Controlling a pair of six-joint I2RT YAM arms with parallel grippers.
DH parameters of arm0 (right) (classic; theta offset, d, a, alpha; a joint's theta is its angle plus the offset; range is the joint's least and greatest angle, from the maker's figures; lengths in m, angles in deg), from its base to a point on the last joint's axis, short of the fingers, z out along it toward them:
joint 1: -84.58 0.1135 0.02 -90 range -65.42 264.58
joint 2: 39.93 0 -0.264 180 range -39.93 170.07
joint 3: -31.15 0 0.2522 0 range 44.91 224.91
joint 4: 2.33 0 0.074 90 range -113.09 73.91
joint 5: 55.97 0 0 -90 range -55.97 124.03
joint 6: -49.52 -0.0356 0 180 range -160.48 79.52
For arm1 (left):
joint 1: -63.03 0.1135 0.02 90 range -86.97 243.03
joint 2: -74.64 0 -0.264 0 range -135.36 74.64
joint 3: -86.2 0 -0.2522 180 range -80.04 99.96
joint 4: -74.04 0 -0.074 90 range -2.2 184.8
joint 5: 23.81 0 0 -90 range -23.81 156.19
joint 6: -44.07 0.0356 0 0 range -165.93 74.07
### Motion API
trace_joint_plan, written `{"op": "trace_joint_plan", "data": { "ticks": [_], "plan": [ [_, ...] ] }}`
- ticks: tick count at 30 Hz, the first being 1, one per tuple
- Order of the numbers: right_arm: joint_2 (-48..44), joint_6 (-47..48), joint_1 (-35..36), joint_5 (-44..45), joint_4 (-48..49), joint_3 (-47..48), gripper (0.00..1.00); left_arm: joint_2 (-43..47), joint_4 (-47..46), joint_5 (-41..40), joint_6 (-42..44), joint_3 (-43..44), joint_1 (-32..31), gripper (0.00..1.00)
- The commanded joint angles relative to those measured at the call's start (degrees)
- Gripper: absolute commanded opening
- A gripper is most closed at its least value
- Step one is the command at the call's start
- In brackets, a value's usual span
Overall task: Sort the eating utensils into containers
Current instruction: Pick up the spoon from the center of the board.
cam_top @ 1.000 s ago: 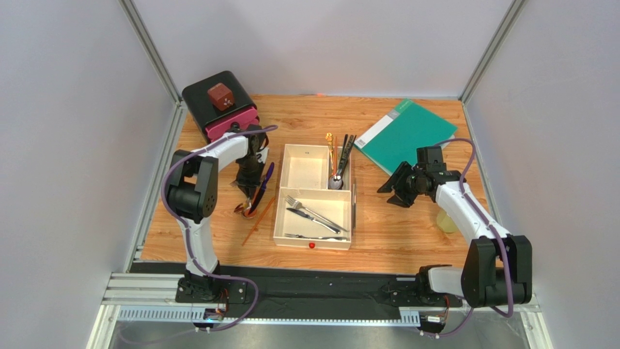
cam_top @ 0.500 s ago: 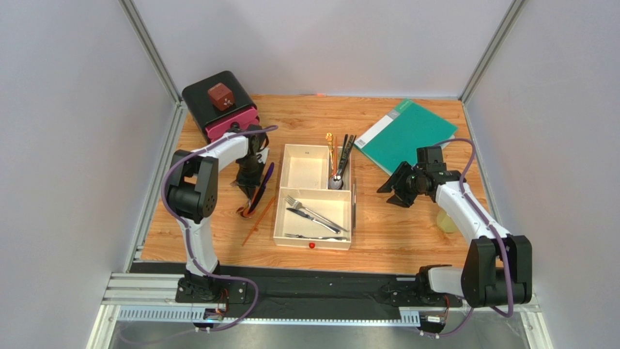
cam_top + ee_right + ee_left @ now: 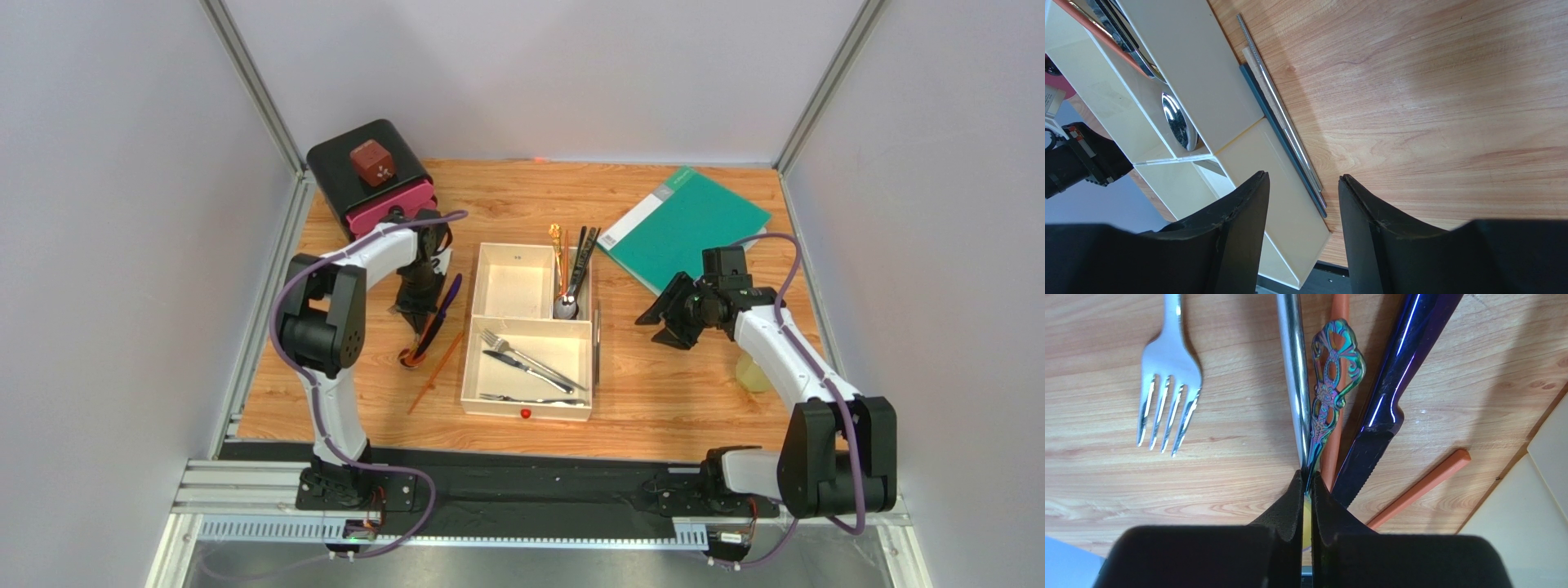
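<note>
At 9 o'clock in the left wrist view a silver fork [image 3: 1168, 380] lies alone on the counter [image 3: 1229, 447], apart from the bundle. The left pincer [image 3: 1306, 490] is clamped shut on the thin neck of an iridescent utensil [image 3: 1328, 380]. Its ornate handle runs straight out toward 12 o'clock, in line with the fingers, and its working end is hidden under them. A silver handle [image 3: 1290, 367] lies tight against it at 11 o'clock, with an orange chopstick [image 3: 1329, 462] and a blue-purple knife [image 3: 1404, 361] just beside it at 1 o'clock, so a straight lift is likely to drag neighbours along. The cream tray [image 3: 513, 284] sits at 3 o'clock from this pincer, near and on the same flat wood. The left arm is plainly the closer one, and a short carry over the low rim looks enough. Beyond the tray, three thin sticks lie lengthwise on the counter against its outer wall. The right pincer [image 3: 1303, 180] hangs open and empty just beside them, with bare wood around it
</note>
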Motion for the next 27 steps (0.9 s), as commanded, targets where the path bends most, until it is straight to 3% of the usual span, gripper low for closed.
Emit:
{"op": "trace_joint_plan", "data": {
  "ticks": [1,17,27],
  "plan": [
    [-0.7,-0.4,-0.2,-0.8,2.2,1.3,0.50,4.8,1.9,-3.0,0.5,2.2,0.2,0.00],
    [-0.9,-0.6,-0.2,-1.5,2.3,1.2,0.50,8.8,1.0,-9.8,0.2,2.4,-0.3,0.00],
    [-1.0,-0.6,-0.3,-1.4,2.2,0.7,0.50,8.9,1.1,-23.6,0.3,0.0,-10.1,0.00]
  ]
}}
